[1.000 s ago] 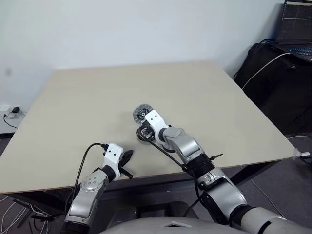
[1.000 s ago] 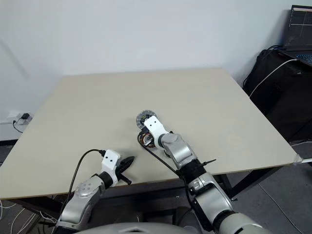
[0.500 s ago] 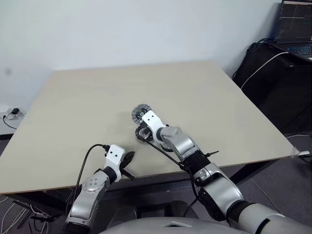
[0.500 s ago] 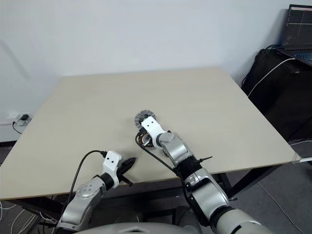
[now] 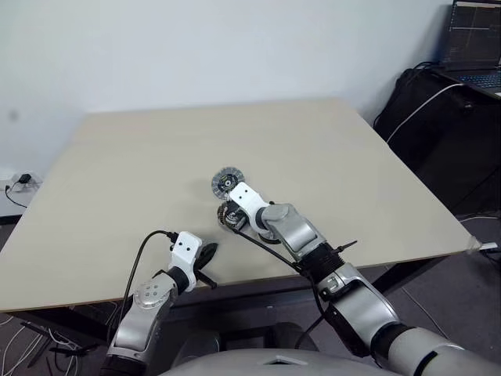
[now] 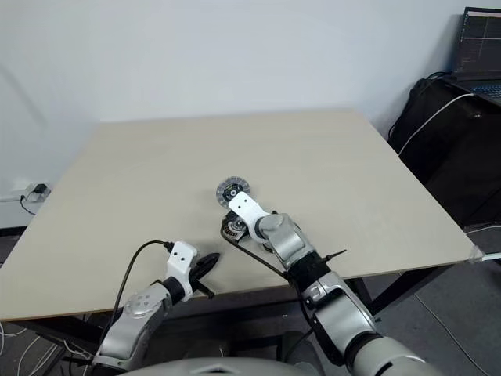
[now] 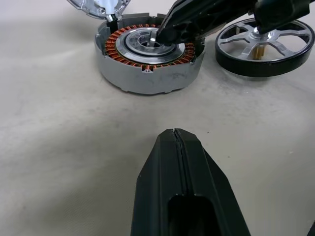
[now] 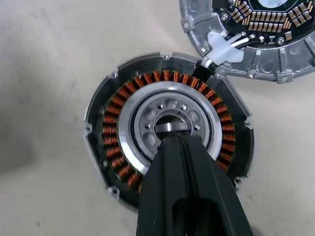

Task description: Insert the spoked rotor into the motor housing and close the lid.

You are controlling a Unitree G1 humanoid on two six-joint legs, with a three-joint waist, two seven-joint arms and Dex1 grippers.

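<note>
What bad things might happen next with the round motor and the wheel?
The shut right gripper pokes at the centre of the motor housing, so it might scrape the copper windings. The spoked rotor lies loose beside the housing and could be knocked away. The lid hangs by short wires that could be tugged.

Round grey metal motor housing (image 7: 147,73) ringed with copper-orange windings around a silver centre. Dark wheel-shaped spoked rotor (image 7: 266,46) with silver spokes. Silver-grey ribbed lid (image 8: 256,39). Beige tabletop (image 5: 156,157). Black gripper fingers (image 7: 182,196).
</note>
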